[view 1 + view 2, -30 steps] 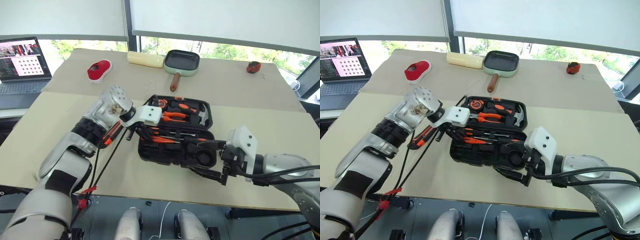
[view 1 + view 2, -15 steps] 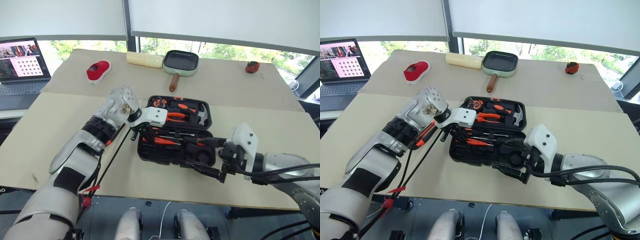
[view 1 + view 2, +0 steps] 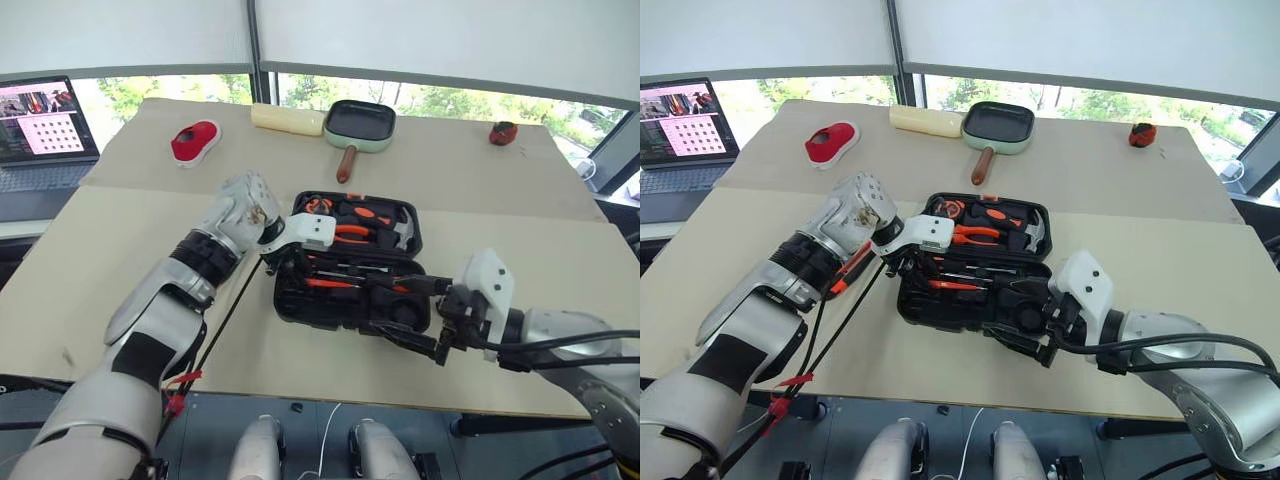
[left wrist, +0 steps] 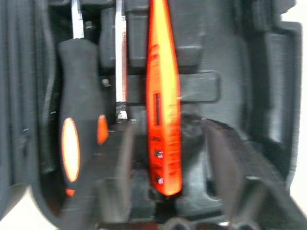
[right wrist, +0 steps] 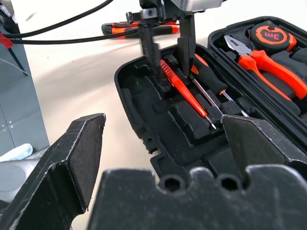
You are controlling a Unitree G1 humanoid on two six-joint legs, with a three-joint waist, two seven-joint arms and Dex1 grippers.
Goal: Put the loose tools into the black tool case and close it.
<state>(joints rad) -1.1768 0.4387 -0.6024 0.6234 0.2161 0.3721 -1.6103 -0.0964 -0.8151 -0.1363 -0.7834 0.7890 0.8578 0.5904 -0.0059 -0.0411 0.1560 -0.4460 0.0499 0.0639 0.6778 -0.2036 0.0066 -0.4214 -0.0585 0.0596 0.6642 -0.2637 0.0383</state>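
The black tool case (image 3: 320, 318) lies open at the table's middle. A slim orange tester pen (image 4: 163, 96) rests in a slot of its near half, beside a screwdriver (image 5: 211, 79) with an orange-black handle. My left gripper (image 5: 172, 72) points down over the pen's end. It is open, one finger on each side and neither touching. The orange-black utility knife (image 3: 845, 270) lies on the table left of the case, partly under my left arm. My right gripper (image 3: 395, 312) is wide open over the case's near right end, holding nothing.
The case's far half holds orange-handled pliers (image 5: 254, 60), a tape measure (image 5: 271, 36) and a hammer (image 3: 405, 228). At the table's back are a square pan (image 3: 362, 122), a cream roll (image 3: 287, 118) and a red object (image 3: 195, 140). A laptop (image 3: 45, 130) sits far left.
My left wrist has tipped further down over the case's near left end and its fingers have spread apart around the tester pen. The right arm has stayed put.
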